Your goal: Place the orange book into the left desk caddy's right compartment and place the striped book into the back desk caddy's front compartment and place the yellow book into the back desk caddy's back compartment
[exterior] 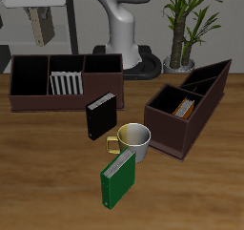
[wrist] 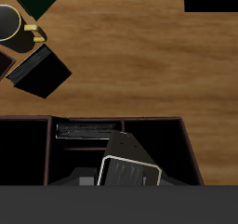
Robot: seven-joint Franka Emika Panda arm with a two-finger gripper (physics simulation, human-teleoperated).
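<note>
- High over the back of the table [exterior: 38,186], the claw [exterior: 38,14] is clamped on the yellow book [exterior: 39,31], which hangs upright from it in mid-air, above the far end of the back desk caddy [exterior: 19,100]. Its fingers themselves are hard to make out behind the cover.
- Below it, the back desk caddy sits near the table's rear. The striped book [exterior: 67,83] stands upright in its middle section, while the sections on either side look dark.
- In the claw's own camera, the yellow book [wrist: 130,167] appears tilted over the caddy's rim [wrist: 23,122], with the striped book [wrist: 88,130] seen from above inside the box.
- A black book [exterior: 100,116] stands upright on the wood just in front of the caddy.
- A green book [exterior: 118,177] stands nearer the table's front edge, close beside a pale mug [exterior: 135,140].
- The left desk caddy [exterior: 167,129] lies at an angle beyond the mug, its slanted end pointing toward the back. The orange book [exterior: 185,107] rests inside it, in the section at the near end.
- A potted plant [exterior: 186,24] stands behind the table.
</note>
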